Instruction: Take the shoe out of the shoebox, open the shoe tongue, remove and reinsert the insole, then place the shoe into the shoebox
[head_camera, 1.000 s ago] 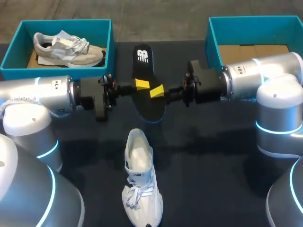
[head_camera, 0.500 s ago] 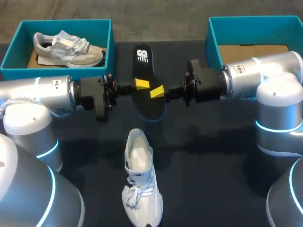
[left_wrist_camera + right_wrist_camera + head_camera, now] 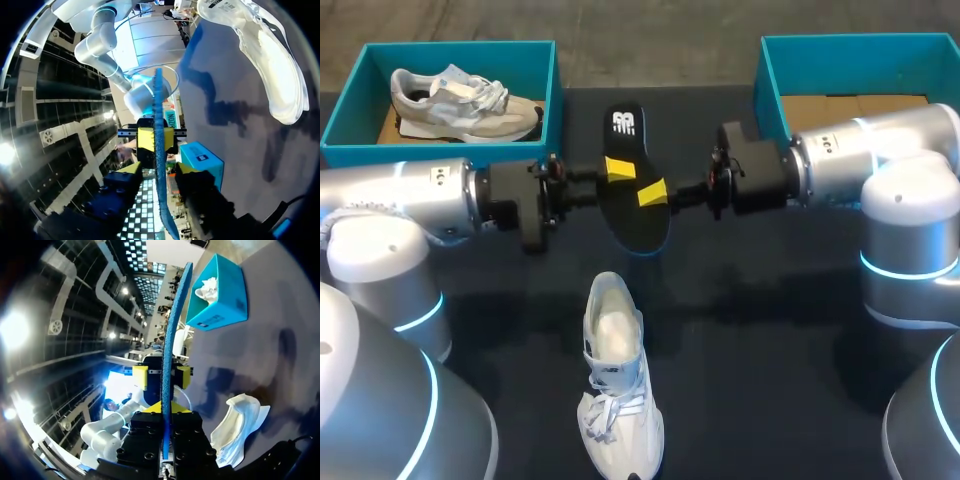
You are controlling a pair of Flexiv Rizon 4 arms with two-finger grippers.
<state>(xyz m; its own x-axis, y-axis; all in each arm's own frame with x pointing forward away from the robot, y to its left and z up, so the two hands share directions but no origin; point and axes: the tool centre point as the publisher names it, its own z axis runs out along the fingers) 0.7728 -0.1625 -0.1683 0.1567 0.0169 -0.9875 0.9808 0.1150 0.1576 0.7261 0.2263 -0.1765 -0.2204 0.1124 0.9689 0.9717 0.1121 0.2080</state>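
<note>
In the left teal cardboard shoebox (image 3: 340,140) a grey-and-white sneaker (image 3: 460,100) is seen, and the left arm's (image 3: 410,195) jaws are spread to either side of a long black foam insole (image 3: 638,220) without touching it. The insole is held above the dark desk (image 3: 770,330), just beyond a white lace-up shoe (image 3: 615,385) lying there, by the right arm's (image 3: 840,160) jaws, which are clenched on it. The right teal cardboard shoebox (image 3: 767,85) stands behind that arm.

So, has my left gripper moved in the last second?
Yes, slightly. In the head view the left gripper, over the insole, has shifted away from the white shoe, toward the far side.
</note>
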